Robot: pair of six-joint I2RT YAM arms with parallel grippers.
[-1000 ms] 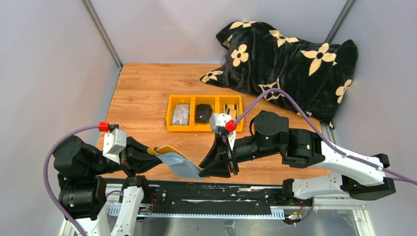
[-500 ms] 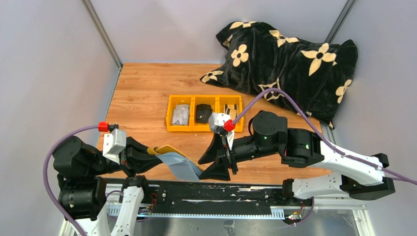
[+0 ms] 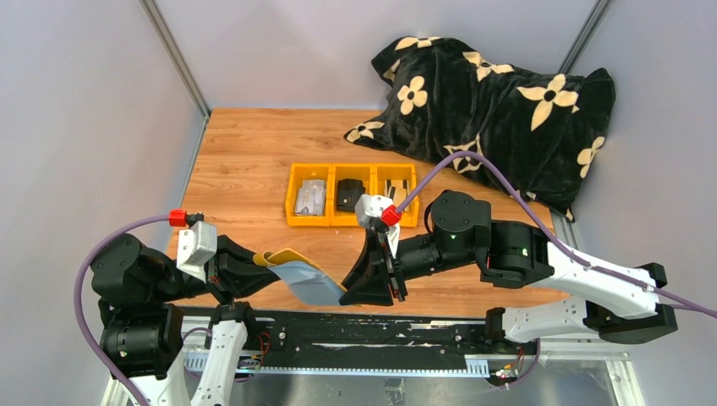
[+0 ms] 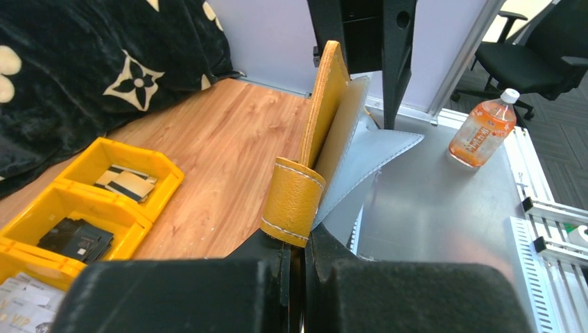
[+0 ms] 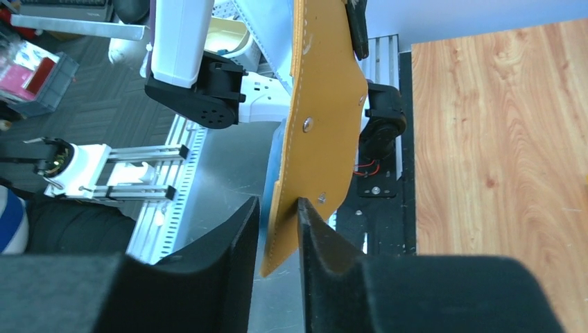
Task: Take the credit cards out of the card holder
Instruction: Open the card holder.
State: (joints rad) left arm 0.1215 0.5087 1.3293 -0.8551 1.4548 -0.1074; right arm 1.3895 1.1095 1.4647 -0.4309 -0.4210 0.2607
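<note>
Flanking one card holder (image 3: 309,283): left hand (image 3: 256,266), right hand (image 3: 345,296).

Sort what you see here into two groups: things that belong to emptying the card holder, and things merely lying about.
Belongs to the job: card holder, clamped in the left gripper; right gripper, fingers either side of its flap; cards themselves not clearly visible.
Lying about: yellow tray with its small items; black flowered blanket; orange drink bottle.

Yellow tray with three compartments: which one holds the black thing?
The middle compartment: flat black cards lie there. The left compartment holds pale grey cards, the right compartment pale cards with dark stripes.
</note>
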